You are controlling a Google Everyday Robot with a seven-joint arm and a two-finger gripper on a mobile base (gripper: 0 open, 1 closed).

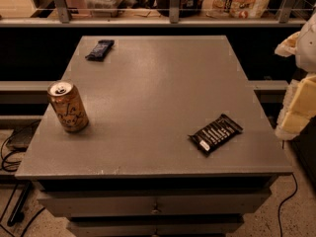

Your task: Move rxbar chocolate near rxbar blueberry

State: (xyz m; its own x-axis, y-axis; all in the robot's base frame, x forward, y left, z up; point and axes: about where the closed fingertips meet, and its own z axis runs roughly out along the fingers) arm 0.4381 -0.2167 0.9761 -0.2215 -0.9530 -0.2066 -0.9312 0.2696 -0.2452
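Observation:
The rxbar chocolate [216, 133] is a black wrapper with white lettering stripes. It lies flat and angled near the table's front right corner. The rxbar blueberry [100, 49] is a dark navy wrapper lying flat at the table's far left corner. The two bars are far apart, diagonally across the table. My gripper [297, 111] shows as pale white and yellowish parts at the right edge of the view, off the table's right side and above and to the right of the chocolate bar. It touches neither bar.
A gold drink can [68, 107] stands upright near the left edge of the grey table [158, 83]. Drawers sit below the table's front edge. A railing and a shelf with bags run along the back. Cables lie on the floor at left.

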